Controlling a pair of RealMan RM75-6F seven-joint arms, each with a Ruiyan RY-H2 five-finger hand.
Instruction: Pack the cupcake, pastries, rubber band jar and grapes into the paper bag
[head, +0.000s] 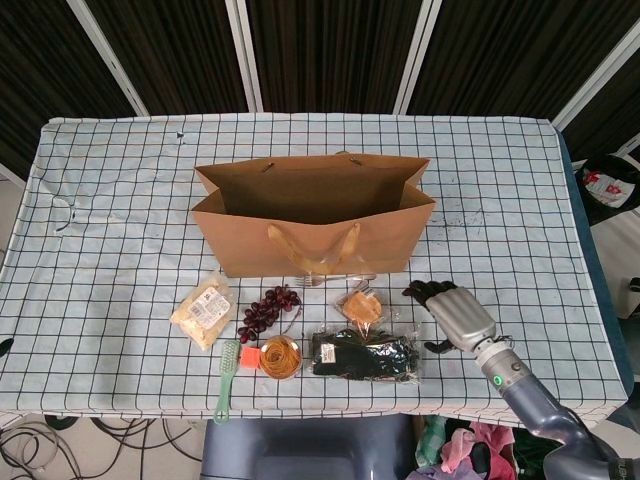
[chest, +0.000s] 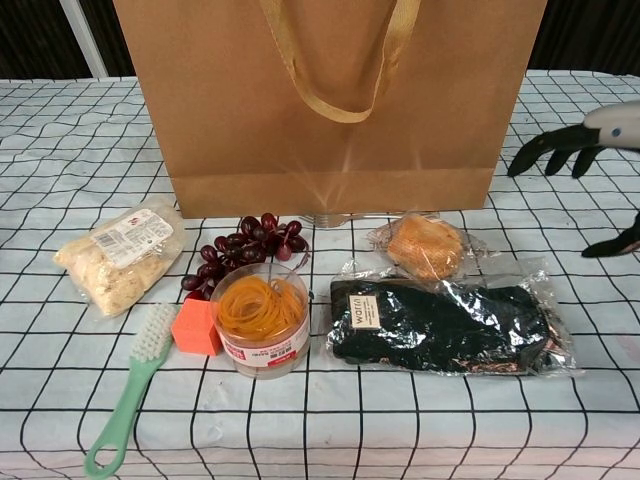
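Observation:
An open brown paper bag (head: 315, 225) (chest: 330, 100) stands mid-table. In front of it lie a wrapped cupcake (head: 361, 305) (chest: 424, 246), dark red grapes (head: 268, 310) (chest: 245, 246), a bagged pastry (head: 205, 311) (chest: 120, 256) and a clear jar of orange rubber bands (head: 280, 357) (chest: 261, 318). My right hand (head: 451, 312) (chest: 590, 150) hovers open just right of the cupcake, fingers spread, holding nothing. The left hand is out of sight but for a fingertip at the left edge of the head view.
A dark item in a clear plastic pack (head: 365, 355) (chest: 445, 325) lies right of the jar. A green brush (head: 227, 378) (chest: 130, 395) and an orange cube (head: 249, 356) (chest: 196, 327) sit left of the jar. A fork (head: 325, 281) pokes out under the bag.

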